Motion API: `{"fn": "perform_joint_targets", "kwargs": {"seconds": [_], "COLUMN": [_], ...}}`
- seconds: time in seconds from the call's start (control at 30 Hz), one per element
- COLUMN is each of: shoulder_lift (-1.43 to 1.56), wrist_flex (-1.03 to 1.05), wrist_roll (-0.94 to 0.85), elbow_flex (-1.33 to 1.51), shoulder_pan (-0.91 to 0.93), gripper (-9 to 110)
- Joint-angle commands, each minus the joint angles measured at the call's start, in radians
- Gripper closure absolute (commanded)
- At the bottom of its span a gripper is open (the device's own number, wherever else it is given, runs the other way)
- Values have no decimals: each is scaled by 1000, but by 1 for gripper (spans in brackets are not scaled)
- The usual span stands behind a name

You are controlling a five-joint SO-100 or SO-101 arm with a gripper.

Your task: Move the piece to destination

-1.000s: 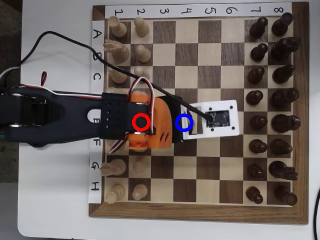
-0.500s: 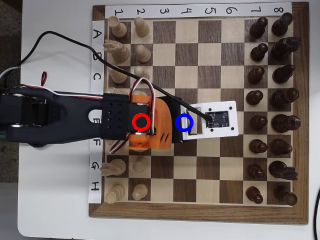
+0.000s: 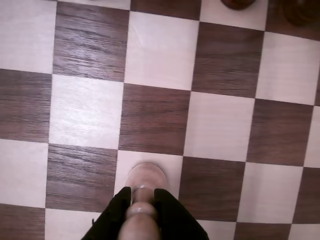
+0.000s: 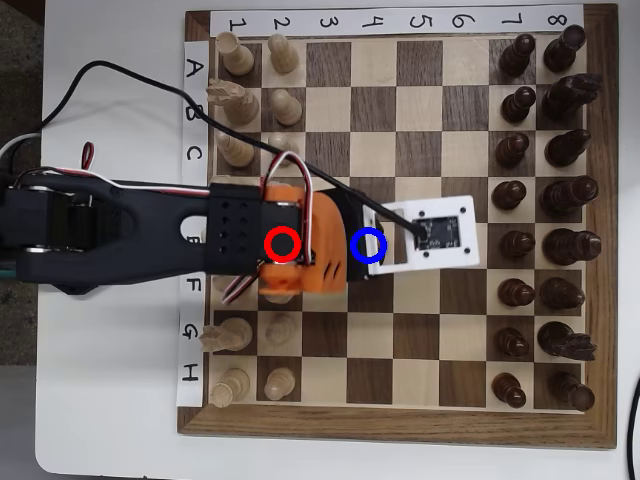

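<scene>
In the wrist view my gripper enters from the bottom edge with its black fingers shut on the pale-wood pawn. The pawn's round base is over a pale square of the board; I cannot tell if it touches. In the overhead view my arm reaches in from the left across the middle rows and hides the pawn and the fingers. The blue ring marks a square under the arm's front end. The red ring is drawn over the orange motor, left of the blue one.
Dark pieces fill the two right columns; two of their bases show at the wrist view's top edge. Pale pieces stand in the two left columns above and below the arm. A white camera plate juts over the centre squares.
</scene>
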Motion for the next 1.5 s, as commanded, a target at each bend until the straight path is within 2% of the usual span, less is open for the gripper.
{"fn": "perform_joint_targets", "kwargs": {"seconds": [0.0, 0.73, 1.47], "shoulder_lift": [5, -9, 14], "wrist_flex": [-17, 29, 34], "wrist_roll": [2, 8, 11], "elbow_flex": [-5, -3, 18], "shoulder_pan": [-2, 46, 17], "gripper": [101, 101, 101]}}
